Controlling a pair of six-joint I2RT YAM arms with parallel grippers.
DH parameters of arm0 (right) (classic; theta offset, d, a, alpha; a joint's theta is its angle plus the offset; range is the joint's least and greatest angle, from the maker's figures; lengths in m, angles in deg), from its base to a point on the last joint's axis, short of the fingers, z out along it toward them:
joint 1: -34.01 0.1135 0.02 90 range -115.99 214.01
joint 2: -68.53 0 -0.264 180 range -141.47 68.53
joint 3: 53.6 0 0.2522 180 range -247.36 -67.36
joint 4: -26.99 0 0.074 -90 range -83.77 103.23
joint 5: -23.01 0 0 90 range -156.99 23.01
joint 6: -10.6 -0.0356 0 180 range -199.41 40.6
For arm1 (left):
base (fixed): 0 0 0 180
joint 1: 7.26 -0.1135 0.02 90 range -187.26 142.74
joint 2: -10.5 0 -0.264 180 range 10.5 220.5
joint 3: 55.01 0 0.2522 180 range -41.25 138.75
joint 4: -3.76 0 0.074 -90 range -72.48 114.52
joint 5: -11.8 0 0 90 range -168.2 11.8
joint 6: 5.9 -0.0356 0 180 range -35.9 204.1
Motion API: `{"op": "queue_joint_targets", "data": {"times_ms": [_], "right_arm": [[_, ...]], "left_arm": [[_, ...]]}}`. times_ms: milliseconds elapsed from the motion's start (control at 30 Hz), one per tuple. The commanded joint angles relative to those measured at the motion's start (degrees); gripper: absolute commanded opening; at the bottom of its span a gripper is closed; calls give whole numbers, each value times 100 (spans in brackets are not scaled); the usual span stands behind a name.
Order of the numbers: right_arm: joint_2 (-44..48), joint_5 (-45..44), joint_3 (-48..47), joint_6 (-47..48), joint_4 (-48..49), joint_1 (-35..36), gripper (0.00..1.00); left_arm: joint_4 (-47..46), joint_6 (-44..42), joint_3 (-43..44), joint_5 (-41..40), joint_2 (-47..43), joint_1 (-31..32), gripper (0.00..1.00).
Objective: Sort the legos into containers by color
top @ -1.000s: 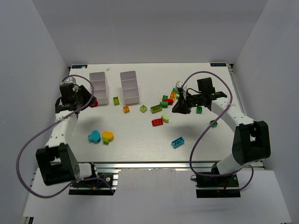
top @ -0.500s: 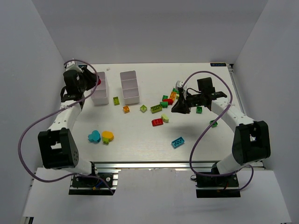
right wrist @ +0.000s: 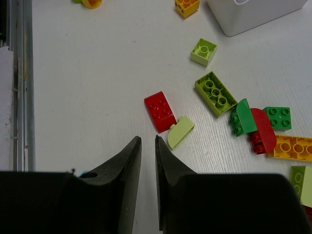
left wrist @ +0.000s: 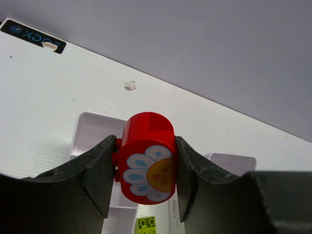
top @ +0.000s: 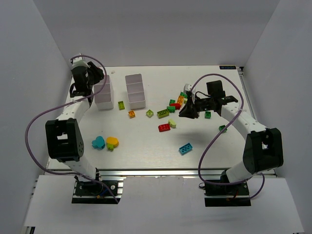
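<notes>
My left gripper [left wrist: 145, 141] is shut on a red rounded lego [left wrist: 148, 153] with a white-and-yellow flower print. It hangs above the far end of the left white container [left wrist: 90, 127]; in the top view this gripper [top: 95, 77] is at that container's [top: 104, 105] back. The second container [top: 138, 104] stands beside it. My right gripper [right wrist: 147, 139] is open by a narrow gap, empty, hovering just short of a red brick [right wrist: 160, 111] and a lime curved lego [right wrist: 180, 131]. In the top view it [top: 186, 113] is over the heap of legos [top: 176, 103].
Loose legos lie around: a lime long brick [right wrist: 217, 93], a small lime one [right wrist: 204, 51], green ones [right wrist: 278, 117], a cyan brick [top: 185, 148], an orange one [top: 131, 114], a lime one [top: 121, 105]. A cyan piece [top: 98, 142] and an orange piece [top: 112, 142] sit front left.
My left arm has swung from beside the left container towards the back wall, carrying the red flower lego over the container's far end. My right arm has stayed put.
</notes>
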State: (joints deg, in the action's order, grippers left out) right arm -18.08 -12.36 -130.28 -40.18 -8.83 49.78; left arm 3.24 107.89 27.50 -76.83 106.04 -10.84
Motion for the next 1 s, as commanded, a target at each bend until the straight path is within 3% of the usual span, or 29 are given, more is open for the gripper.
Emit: {"op": "queue_joint_targets", "data": {"times_ms": [0, 767, 900, 967], "right_arm": [[214, 136, 25, 33, 176, 23, 24], [241, -31, 34, 42, 246, 14, 38], [223, -49, -1, 42, 255, 14, 44], [223, -67, -10, 42, 255, 5, 46]], "left_arm": [[-136, -120, 323, -321, 165, 6, 5], [5, -156, 895, -409, 1071, 15, 14], [83, -234, 999, -453, 1220, 15, 19], [119, -270, 1105, -462, 1317, 15, 27]]}}
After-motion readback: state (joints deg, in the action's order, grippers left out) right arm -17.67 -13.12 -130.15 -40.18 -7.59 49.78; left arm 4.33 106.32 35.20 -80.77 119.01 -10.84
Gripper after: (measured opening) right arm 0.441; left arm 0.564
